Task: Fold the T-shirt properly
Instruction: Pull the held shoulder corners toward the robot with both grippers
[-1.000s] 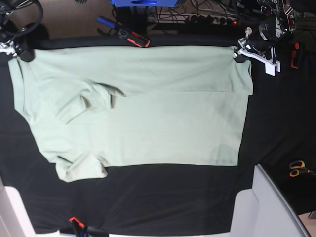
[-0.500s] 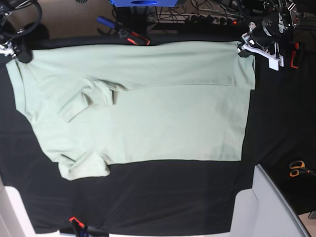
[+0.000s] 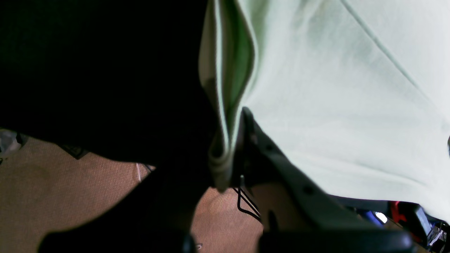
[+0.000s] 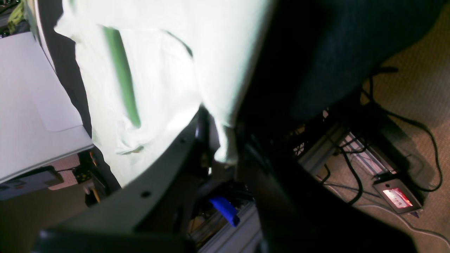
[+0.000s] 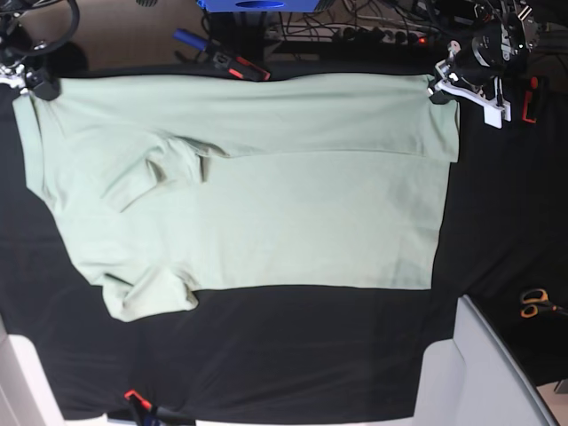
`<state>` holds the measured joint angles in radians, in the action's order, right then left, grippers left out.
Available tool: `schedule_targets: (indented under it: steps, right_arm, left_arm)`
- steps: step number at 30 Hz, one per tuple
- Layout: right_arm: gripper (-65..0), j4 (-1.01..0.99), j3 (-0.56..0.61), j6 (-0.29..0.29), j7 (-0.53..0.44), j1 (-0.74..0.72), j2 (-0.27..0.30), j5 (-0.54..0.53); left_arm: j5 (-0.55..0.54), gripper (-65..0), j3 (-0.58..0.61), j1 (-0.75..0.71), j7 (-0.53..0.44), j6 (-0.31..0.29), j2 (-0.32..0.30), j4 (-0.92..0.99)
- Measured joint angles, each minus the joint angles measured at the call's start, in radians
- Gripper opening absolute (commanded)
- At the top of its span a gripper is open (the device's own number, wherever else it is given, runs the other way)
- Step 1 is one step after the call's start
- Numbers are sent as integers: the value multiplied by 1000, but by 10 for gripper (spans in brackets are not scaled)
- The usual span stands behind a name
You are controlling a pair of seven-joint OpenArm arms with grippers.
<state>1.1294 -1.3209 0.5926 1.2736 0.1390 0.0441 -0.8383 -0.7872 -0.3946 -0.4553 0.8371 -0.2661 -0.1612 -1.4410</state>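
Base view shows each gripper, left gripper [image 5: 441, 86] and right gripper [image 5: 34, 84], pinching a far T-shirt [image 5: 266, 195] corner, stretching it flat; next, let go of the pinched edge.

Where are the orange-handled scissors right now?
In the base view the scissors lie on the black table cloth near the right edge, apart from the T-shirt and just above the grey-white panel in the lower right corner.

Both arms reach far; left pincer [image 5: 437, 89] and right pincer [image 5: 35, 86] clamped.
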Motion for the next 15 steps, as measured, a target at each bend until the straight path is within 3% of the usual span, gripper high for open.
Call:
schedule_targets:
  steps: [3,12,15]
  right_arm:
    - [-650,0,0,-58,1,0,2,-8]
    - [-646,0,2,-71,0,5,0,-12]
    - [-580,0,1,-71,0,5,0,-11]
  left_arm:
    - [0,-650,0,0,0,0,0,0]
    - [0,-650,0,0,0,0,0,0]
    - [0,-650,0,-1,0,0,0,0]
